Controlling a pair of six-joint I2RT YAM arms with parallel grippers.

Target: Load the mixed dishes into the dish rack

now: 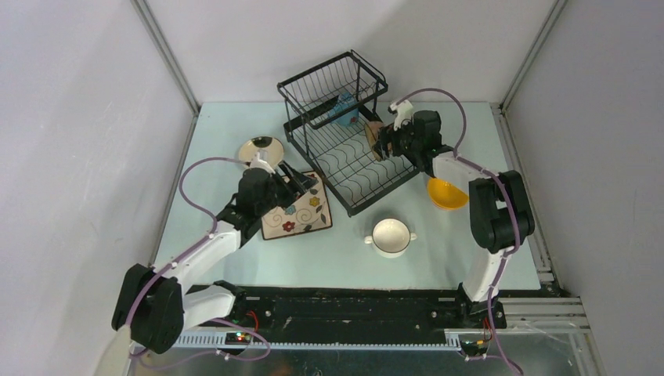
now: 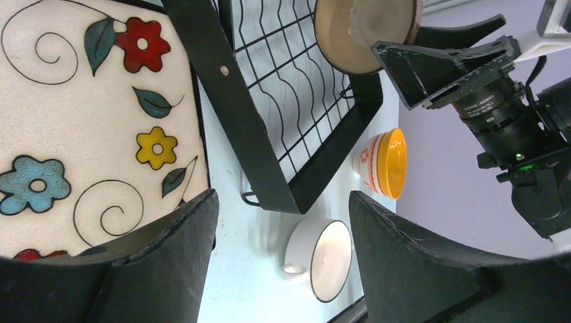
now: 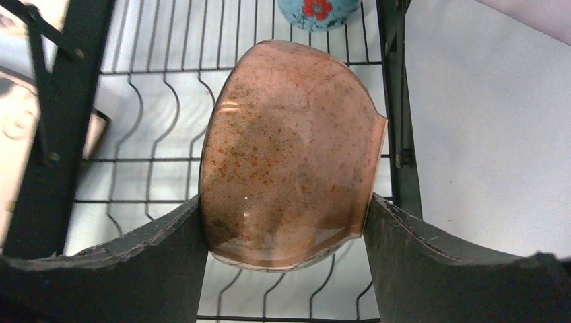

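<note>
My right claw (image 3: 283, 225) pinches the brown bowl (image 3: 289, 141) over the dish rack (image 3: 67, 87); left claw (image 2: 283, 232) hangs spread at the square plate's (image 2: 87, 134) edge

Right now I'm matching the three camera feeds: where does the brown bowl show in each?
Top external: brown bowl at the dish rack's right edge, in the right gripper.
Left wrist: top edge, right of centre.
Right wrist: dead centre, between the fingers.
Shared landmark: the rack's wavy-wired lower tray, seen in all three.
</note>
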